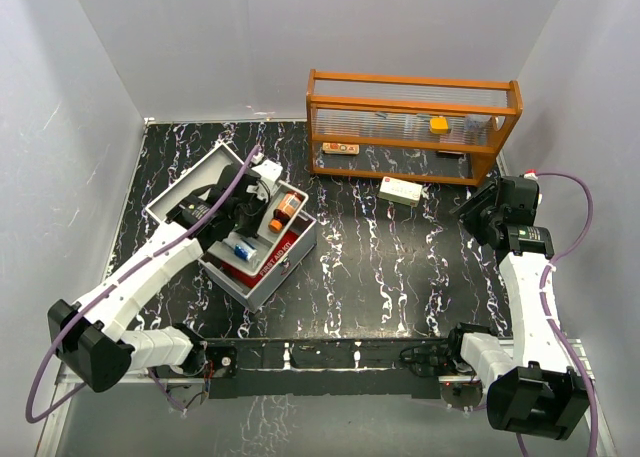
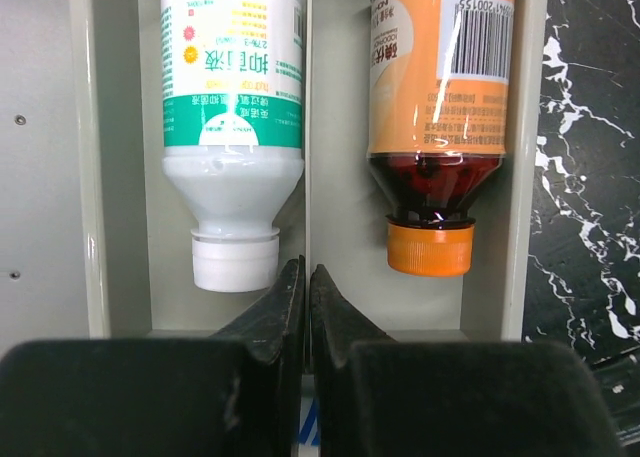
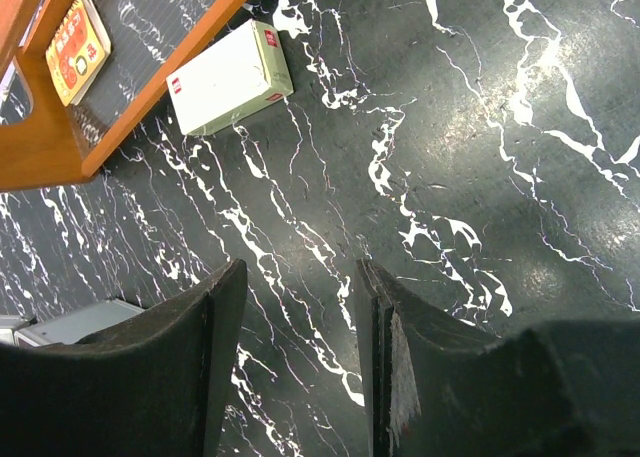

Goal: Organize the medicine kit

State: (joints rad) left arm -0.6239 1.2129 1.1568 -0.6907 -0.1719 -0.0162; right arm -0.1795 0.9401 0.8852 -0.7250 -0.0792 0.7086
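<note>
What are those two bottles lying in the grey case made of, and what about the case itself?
White bottle: looks like opaque plastic, matt, with a glossy printed label.
Amber bottle: translucent brown plastic or glass, I cannot tell which; shiny highlights, and an orange cap that is probably plastic.
Medicine kit: probably painted metal, with flat light-grey walls and small screw heads.

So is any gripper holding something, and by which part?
Yes, the grey tray is held, by its middle divider. The left gripper is shut on the divider, near the caps of the white bottle and the brown bottle. The right gripper is open above the table.
</note>
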